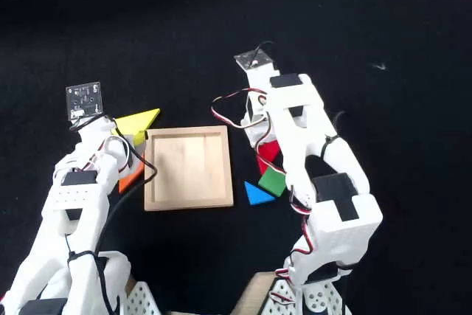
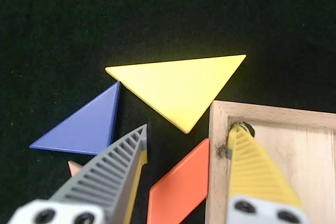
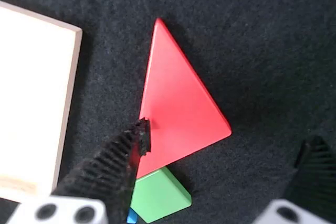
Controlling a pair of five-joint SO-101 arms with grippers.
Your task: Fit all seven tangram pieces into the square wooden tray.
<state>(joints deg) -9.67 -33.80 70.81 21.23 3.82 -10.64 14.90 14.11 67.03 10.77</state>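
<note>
1. Tray (image 1: 188,203) sits empty mid-table, with every piece lying outside its rim.
2. Left gripper (image 2: 191,128) is partly open and holds nothing. It straddles the tray's far-left corner over the orange piece (image 2: 181,187), probably lining up on that or the yellow triangle (image 2: 178,85).
3. Right gripper (image 3: 229,134), fully spread and empty, brackets the red triangle (image 3: 176,114), likely to grasp it.
4. Green piece (image 3: 157,195) is cut off, and a pale piece hides behind a left finger.

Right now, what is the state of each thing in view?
wooden tray, empty
yellow triangle, loose outside tray
violet-blue triangle, loose outside tray
orange piece, loose beside tray wall
red triangle, loose, not gripped
green piece, loose beside red triangle
bright blue triangle, loose outside tray
left end effector, partly open
right end effector, open over red triangle
</note>
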